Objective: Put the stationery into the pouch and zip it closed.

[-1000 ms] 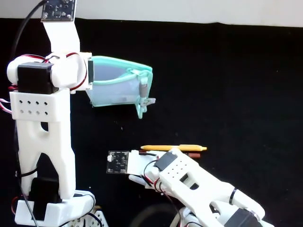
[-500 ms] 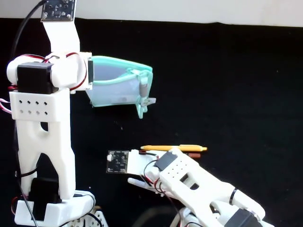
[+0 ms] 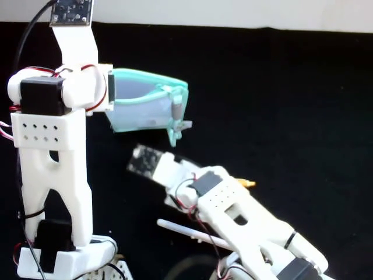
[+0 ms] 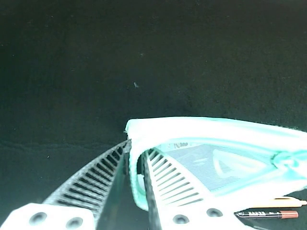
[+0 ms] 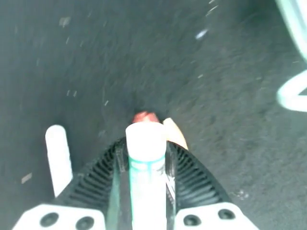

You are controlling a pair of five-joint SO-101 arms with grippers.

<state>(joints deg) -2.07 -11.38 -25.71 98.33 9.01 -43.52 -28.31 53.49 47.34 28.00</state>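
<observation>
My left gripper [image 4: 135,155] is shut on the edge of the mint-green pouch [image 4: 216,153]. It holds the pouch [image 3: 148,108] off the black table, with the zipper end away from the arm. My right gripper [image 5: 146,143] is shut on a white pen with a teal band [image 5: 146,167]. It sits raised just in front of the pouch. Past the held pen, a brown marker's tip [image 5: 144,116] and a yellow pen's tip [image 5: 175,134] lie on the cloth. The yellow pen [image 4: 283,201] and the brown marker [image 4: 268,214] lie side by side in front of the pouch.
A second white pen [image 5: 57,158] lies on the cloth beside my right gripper, and a white pen [image 3: 186,230] juts out from under the right arm [image 3: 233,210]. The left arm's tall white frame [image 3: 52,163] stands at the left. Black cloth lies bare at the far right.
My right arm has lifted and tilted its wrist up toward the pouch, now covering most of the yellow pen and the marker. More of the white pen under it shows. The left arm and pouch kept still.
</observation>
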